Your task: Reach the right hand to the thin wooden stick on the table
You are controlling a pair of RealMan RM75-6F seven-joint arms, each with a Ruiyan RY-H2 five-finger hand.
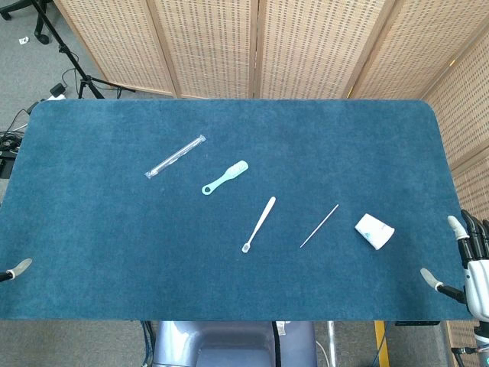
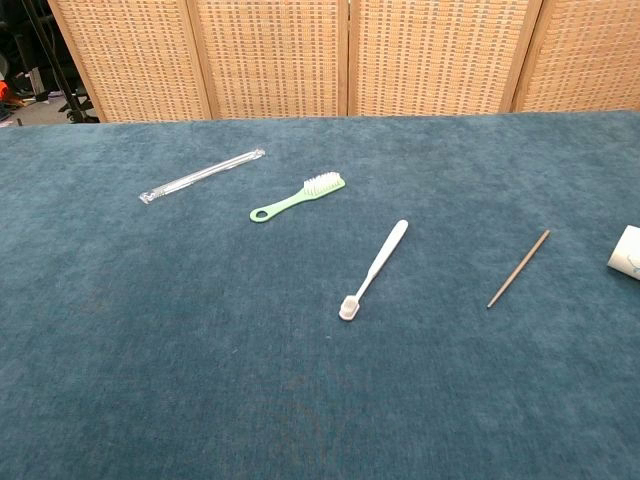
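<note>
Fingers (image 1: 466, 233) of the right hand (image 1: 474, 264) show only at the right edge of the head view, the thumb over the worktop's near right corner; they appear apart and hold nothing, though most of the hand is cut off. Only a grey fingertip of the left hand (image 1: 19, 267) shows at the left edge, so whether that hand is released or clenched cannot be told. Neither hand appears in the chest view.

Stick (image 1: 319, 225): lies flat on the blue worktop, right of centre, slanted with its far end toward the right. It sits between the white toothbrush (image 1: 260, 223) and the white cup (image 1: 374, 232), apart from both, touching nothing.

Other items: a green brush (image 1: 225, 177) and a clear-wrapped straw (image 1: 176, 157) lie further left and back, well apart from the stick.

Assessment: the reach looks not yet begun. The right hand rests at the near right margin, probably a parked position. The items are spread singly, likely so that each can be approached without disturbing another.

Risk: the cup lies between the hand and the stick, so an approach from the right could knock it. The stick is thin and flat on carpet-like cloth.
</note>
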